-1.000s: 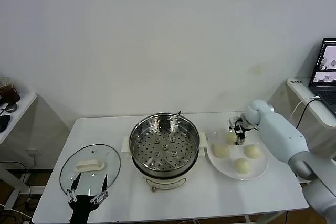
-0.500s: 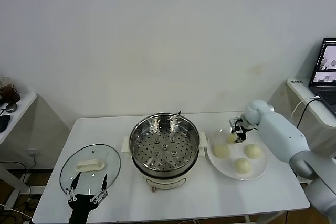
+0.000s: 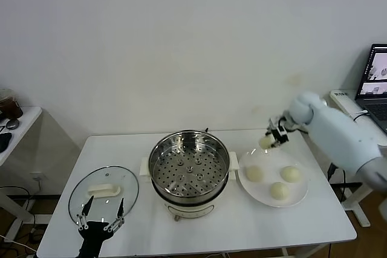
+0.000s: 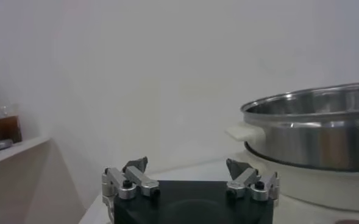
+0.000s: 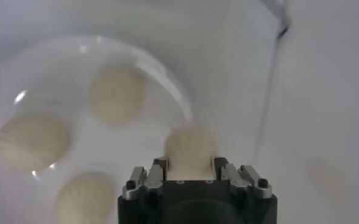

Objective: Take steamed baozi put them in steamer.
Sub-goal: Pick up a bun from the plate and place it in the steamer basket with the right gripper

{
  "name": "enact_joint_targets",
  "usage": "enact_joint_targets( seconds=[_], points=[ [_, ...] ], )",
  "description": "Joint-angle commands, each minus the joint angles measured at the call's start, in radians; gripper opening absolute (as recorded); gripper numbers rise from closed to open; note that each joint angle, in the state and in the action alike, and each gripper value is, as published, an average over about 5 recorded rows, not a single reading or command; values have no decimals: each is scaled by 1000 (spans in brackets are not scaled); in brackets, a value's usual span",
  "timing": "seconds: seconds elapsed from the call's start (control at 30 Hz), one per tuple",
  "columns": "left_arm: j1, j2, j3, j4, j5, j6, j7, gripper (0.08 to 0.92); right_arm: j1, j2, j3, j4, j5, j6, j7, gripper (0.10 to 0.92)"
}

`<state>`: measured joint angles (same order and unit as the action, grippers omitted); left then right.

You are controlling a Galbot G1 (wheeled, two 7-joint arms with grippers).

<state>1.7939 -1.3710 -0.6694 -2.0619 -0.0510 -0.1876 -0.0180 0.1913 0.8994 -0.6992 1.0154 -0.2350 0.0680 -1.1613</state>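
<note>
On the white counter (image 3: 290, 222), centre: the steamer (image 3: 189, 164), a shiny steel pot with a perforated tray inside, on a white base with side handles. Its tray holds nothing.

Beside the steamer, toward the robot's right: a white plate (image 3: 299, 194) carrying three steamed baozi (image 3: 254, 174), (image 3: 291, 174), (image 3: 279, 191), cream-white and round, lying near one another but apart.

Above the plate's far edge, clear of it: the right gripper (image 3: 270, 139), its fingers (image 5: 155, 172) clamped on the fourth bun (image 3: 266, 142). The right wrist view shows this bun (image 5: 190, 146) pinched between both fingers, with the plate (image 5: 167, 85) and the three other buns (image 5: 116, 94), (image 5: 33, 141), (image 5: 85, 196) below it.

Toward the robot's left on the counter: a round glass lid (image 3: 103, 191) with a cream oblong handle, lying flat.

At the near counter edge, just beside the lid: the left gripper (image 3: 100, 220), parked, fingers (image 4: 135, 165) spread wide apart and holding nothing.

Far left: a side table (image 3: 15, 122) with a cup of dark drink (image 3: 8, 104). Far right: a laptop (image 3: 376, 83).
</note>
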Motion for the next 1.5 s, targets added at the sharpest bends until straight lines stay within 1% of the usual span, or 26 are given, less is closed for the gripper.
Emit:
enact_joint_targets(
  seconds=[0.03,0.13,0.23,0.37,0.5,0.63,0.77,0.87,0.93,1.1,1.33,1.4,1.5],
  points=[
    [-4,5,-2,-1,-7,0,1,823,343,-9,-256,182,336,42,-28,475],
    [-9,7,-3,-3,-10,1,-1,823,413,55,-335,212,407,73,-18,475],
    [-13,8,-9,-3,-12,1,-2,823,425,146,-385,219,430,111,-9,475],
    [-17,10,-20,-4,-17,4,-1,823,401,278,-416,188,424,190,1,475],
    [-20,8,-31,-2,-19,5,0,823,364,388,-439,138,391,319,1,476],
    [-21,4,-40,-3,-19,6,1,823,322,445,-474,114,288,428,1,479],
    [-24,-2,-47,-2,-19,7,1,823,274,464,-486,93,135,512,17,483],
    [-27,-4,-47,2,-19,9,1,823,239,470,-463,58,-3,573,43,484],
    [-30,-6,-46,5,-19,9,1,823,221,474,-445,31,-69,607,63,484],
    [-34,-7,-45,10,-18,9,2,823,198,483,-419,-16,-139,665,101,484],
    [-37,-9,-44,12,-17,9,2,823,168,495,-388,-58,-216,701,120,485],
    [-37,-9,-44,14,-17,9,1,823,159,497,-377,-69,-238,707,124,499],
    [-36,-10,-44,15,-16,9,0,823,149,499,-364,-82,-242,713,140,562]
  ],
)
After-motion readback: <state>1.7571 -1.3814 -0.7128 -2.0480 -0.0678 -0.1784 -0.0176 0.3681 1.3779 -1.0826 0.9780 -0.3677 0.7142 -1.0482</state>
